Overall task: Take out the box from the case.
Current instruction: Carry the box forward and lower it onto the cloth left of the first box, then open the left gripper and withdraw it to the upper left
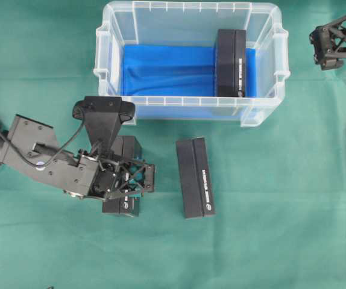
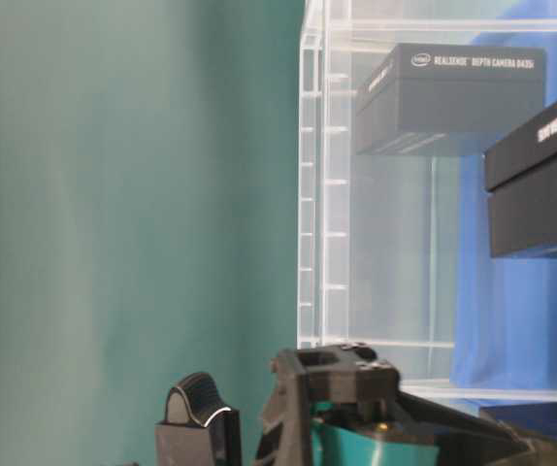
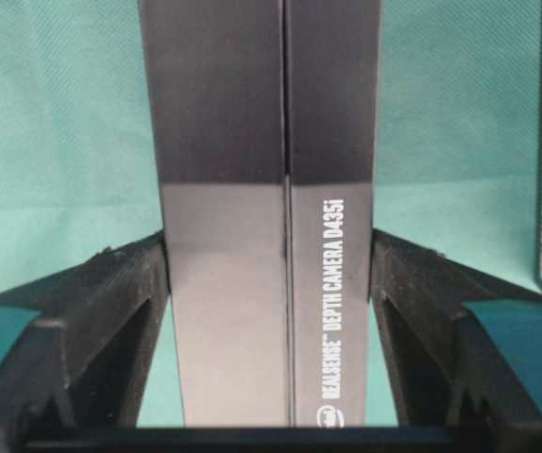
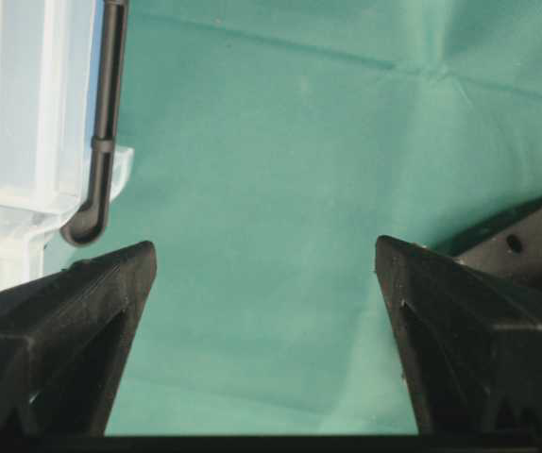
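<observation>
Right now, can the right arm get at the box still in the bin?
Probably yes. The right hand is open and empty just beyond the bin, and the box stands at that end under an open top. The wall means reaching over.

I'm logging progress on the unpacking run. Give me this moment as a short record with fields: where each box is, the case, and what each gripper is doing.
case: clear bin with blue cloth lining its bottom, on green table cover
box in case: one black box, at the right end
boxes outside: two; free box lying in front of the case, held box to its left
left gripper: fingers closed on both sides of the held box
right gripper: open, empty, beside the case
</observation>
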Action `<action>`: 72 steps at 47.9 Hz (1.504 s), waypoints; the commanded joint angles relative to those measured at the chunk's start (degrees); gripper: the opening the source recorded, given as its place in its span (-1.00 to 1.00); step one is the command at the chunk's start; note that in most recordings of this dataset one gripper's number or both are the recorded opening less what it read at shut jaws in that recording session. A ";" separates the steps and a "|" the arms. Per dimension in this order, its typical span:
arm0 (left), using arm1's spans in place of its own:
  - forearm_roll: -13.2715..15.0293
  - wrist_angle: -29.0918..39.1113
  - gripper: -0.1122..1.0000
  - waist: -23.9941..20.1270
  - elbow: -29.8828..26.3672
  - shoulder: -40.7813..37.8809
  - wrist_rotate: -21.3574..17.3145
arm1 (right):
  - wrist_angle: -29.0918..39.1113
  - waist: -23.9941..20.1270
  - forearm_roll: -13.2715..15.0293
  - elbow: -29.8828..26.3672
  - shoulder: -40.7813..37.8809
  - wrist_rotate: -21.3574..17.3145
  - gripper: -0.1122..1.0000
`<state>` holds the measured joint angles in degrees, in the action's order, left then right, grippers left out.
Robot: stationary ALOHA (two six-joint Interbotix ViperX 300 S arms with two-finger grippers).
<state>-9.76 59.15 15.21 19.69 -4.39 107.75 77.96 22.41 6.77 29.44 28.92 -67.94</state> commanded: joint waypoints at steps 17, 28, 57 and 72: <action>2.81 -0.53 1.00 0.09 -1.58 2.46 0.35 | -0.18 -0.79 0.09 -0.53 0.53 0.09 0.85; 2.90 -0.53 1.00 0.09 -2.02 2.46 0.26 | -0.26 -1.05 0.09 -0.53 0.53 0.09 0.85; 2.90 4.13 1.00 -0.44 -6.06 9.23 0.26 | -0.62 -1.05 0.09 -0.53 0.53 0.00 0.85; 2.90 16.79 1.00 -0.53 -15.82 12.83 -0.62 | -0.88 -1.14 0.09 -0.53 0.53 0.00 0.85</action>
<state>-6.86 73.74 14.77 7.47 6.77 107.49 77.43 21.45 6.68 29.44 28.92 -67.94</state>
